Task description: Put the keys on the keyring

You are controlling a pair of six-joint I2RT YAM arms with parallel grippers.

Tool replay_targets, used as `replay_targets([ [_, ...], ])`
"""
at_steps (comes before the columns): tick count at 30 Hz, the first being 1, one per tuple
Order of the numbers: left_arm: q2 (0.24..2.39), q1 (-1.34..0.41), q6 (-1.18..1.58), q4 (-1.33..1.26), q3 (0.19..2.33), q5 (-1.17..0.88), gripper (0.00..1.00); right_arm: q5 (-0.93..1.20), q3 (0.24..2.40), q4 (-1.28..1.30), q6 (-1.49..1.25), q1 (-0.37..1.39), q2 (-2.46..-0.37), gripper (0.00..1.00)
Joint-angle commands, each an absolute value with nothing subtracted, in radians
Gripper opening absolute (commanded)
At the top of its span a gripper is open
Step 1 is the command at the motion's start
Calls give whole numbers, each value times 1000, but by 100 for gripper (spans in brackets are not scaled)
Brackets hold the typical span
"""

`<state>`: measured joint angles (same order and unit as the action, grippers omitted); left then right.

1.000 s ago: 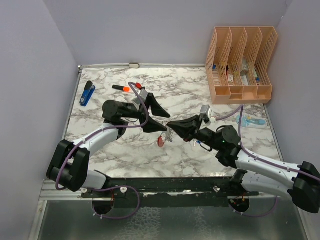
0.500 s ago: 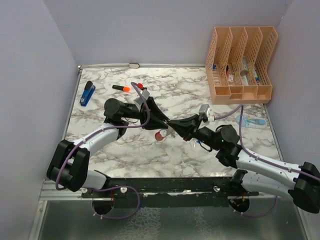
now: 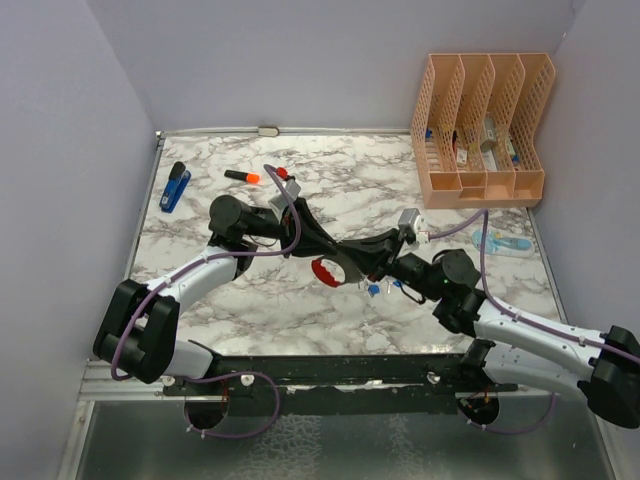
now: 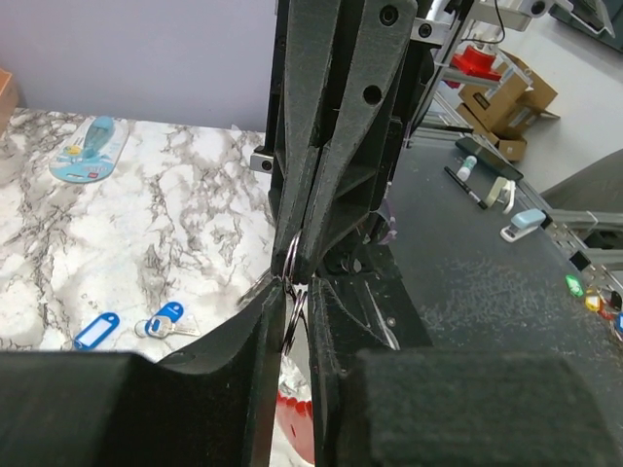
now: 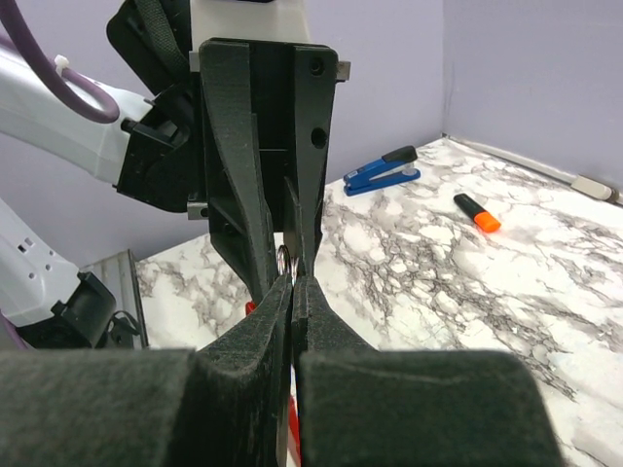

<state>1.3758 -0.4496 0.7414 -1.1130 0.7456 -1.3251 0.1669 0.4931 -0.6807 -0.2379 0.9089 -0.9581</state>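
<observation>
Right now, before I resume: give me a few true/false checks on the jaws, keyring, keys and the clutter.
1. The left gripper and right gripper meet at mid-table, both with jaws closed on the keyring. True.
2. The keys are threaded on the keyring. False: two blue keys lie loose on the table, apart from it.
3. The stapler lies by the table's right edge. False: it is by the left edge.
4. The marker lies flat beyond the left arm. True.
</observation>
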Motion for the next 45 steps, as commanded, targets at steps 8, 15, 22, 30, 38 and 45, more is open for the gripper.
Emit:
replay_targets([
  [8,1364,-462,708,-1101,772,-1334,28,189,551,-738,-264,938,-984,1],
  [15,1361,-462,703,-1098,771,-1338,19,167,541,-727,-253,946,-963,1],
  [22,1362,-462,702,-1101,773,-1342,0,159,531,-711,-255,946,-929,1],
  [30,1362,-462,702,-1106,771,-1351,0,155,526,-715,-267,947,-928,1],
  [38,1363,-462,769,-1219,756,-1370,19,144,546,-694,-290,948,-916,1],
  [45,1361,-462,768,-1217,755,-1373,23,140,546,-690,-295,948,-904,1],
])
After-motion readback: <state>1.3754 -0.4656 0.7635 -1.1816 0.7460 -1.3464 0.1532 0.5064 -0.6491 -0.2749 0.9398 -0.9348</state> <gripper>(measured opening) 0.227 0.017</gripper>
